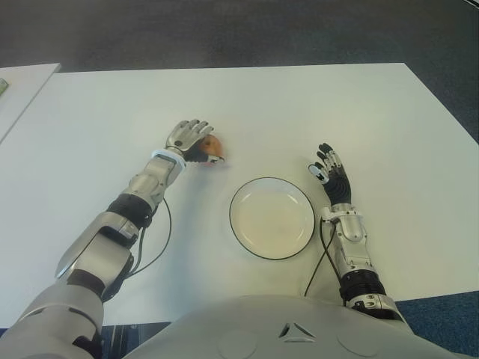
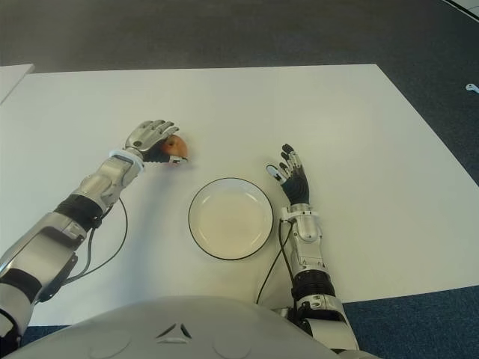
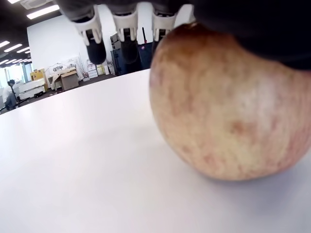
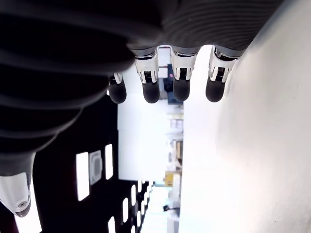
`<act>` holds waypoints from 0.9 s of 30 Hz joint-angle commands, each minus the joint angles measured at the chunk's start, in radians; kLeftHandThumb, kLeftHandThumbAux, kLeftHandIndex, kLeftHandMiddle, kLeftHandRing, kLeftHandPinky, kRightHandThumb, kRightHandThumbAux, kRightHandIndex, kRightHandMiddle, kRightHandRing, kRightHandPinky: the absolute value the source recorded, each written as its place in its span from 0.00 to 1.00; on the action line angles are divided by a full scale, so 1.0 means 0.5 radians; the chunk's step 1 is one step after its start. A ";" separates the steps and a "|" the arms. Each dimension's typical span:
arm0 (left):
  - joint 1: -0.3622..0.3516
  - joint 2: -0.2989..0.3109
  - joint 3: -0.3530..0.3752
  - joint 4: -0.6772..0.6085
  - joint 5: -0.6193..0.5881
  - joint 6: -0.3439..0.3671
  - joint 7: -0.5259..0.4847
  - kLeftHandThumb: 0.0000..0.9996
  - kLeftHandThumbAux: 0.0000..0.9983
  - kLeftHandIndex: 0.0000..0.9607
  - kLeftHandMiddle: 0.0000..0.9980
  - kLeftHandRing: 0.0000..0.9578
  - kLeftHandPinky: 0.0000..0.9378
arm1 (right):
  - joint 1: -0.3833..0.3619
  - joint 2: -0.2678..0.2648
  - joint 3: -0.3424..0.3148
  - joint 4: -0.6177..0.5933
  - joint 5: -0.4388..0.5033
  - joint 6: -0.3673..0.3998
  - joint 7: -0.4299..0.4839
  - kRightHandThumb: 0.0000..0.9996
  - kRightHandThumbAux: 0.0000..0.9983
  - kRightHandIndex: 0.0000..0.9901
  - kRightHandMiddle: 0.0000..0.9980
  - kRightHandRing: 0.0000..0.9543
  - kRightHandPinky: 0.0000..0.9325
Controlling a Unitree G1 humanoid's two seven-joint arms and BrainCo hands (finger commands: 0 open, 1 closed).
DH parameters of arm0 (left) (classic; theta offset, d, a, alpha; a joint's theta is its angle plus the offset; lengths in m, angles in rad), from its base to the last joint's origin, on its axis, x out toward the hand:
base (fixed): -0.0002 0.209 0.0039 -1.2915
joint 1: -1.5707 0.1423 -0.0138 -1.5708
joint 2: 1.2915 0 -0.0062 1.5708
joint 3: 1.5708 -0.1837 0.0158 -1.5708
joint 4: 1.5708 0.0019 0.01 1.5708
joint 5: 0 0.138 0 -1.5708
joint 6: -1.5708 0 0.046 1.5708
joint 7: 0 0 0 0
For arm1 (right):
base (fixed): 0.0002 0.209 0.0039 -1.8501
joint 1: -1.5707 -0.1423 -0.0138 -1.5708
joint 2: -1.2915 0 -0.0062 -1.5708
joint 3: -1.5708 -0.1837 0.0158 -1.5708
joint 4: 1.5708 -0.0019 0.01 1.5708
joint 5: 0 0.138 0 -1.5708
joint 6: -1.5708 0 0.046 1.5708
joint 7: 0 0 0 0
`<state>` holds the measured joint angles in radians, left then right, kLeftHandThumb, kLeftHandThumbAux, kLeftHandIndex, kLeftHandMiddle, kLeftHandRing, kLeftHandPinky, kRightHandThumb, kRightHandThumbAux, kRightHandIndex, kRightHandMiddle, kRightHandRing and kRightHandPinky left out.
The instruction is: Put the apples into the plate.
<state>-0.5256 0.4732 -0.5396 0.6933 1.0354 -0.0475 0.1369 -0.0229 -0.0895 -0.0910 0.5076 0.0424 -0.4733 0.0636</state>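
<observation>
One reddish-yellow apple (image 1: 213, 147) sits on the white table (image 1: 299, 105), left of and beyond the plate. My left hand (image 1: 188, 137) is at the apple's left side, palm beside it. In the left wrist view the apple (image 3: 228, 107) still stands on the table and the fingers (image 3: 92, 34) stretch straight out past it, not curled around it. The white plate (image 1: 235, 218) with a dark rim is empty and lies near the table's front middle. My right hand (image 1: 329, 170) shows just right of the plate, fingers (image 4: 150, 82) spread and holding nothing.
A second white table edge (image 1: 22, 82) shows at the far left. Dark carpet (image 1: 224, 30) lies beyond the table. A black cable (image 1: 161, 239) loops beside my left forearm, and another (image 1: 318, 265) runs by my right forearm.
</observation>
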 commanded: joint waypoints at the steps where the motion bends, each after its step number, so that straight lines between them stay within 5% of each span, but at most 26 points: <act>1: 0.045 -0.027 -0.061 0.083 -0.019 0.017 -0.013 0.32 0.17 0.00 0.00 0.00 0.00 | 0.154 0.006 -0.009 0.145 -0.009 0.101 -0.006 0.16 0.53 0.00 0.00 0.00 0.00; 16: 0.058 -0.077 -0.089 0.156 -0.140 -0.021 0.052 0.33 0.25 0.03 0.02 0.02 0.06 | 0.180 -0.002 -0.037 0.100 0.032 0.105 0.015 0.16 0.55 0.00 0.00 0.00 0.00; 23: 0.059 -0.095 -0.111 0.246 -0.182 -0.073 0.116 0.41 0.29 0.22 0.26 0.27 0.32 | 0.182 -0.009 -0.043 0.091 0.044 0.115 0.020 0.17 0.55 0.00 0.00 0.00 0.00; 24: 0.054 -0.097 -0.113 0.258 -0.186 -0.080 0.121 0.44 0.30 0.26 0.36 0.39 0.44 | 0.181 -0.010 -0.045 0.090 0.046 0.117 0.021 0.17 0.55 0.00 0.00 0.00 0.00; 27: 0.022 -0.118 -0.121 0.328 -0.204 -0.077 0.089 0.54 0.36 0.36 0.53 0.56 0.60 | 0.179 -0.015 -0.049 0.086 0.050 0.125 0.021 0.16 0.55 0.00 0.00 0.00 0.00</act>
<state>-0.5449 0.4301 -0.5693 0.7888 0.9358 -0.0858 0.2206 -0.0072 -0.1003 -0.1070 0.4932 0.0635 -0.4735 0.0718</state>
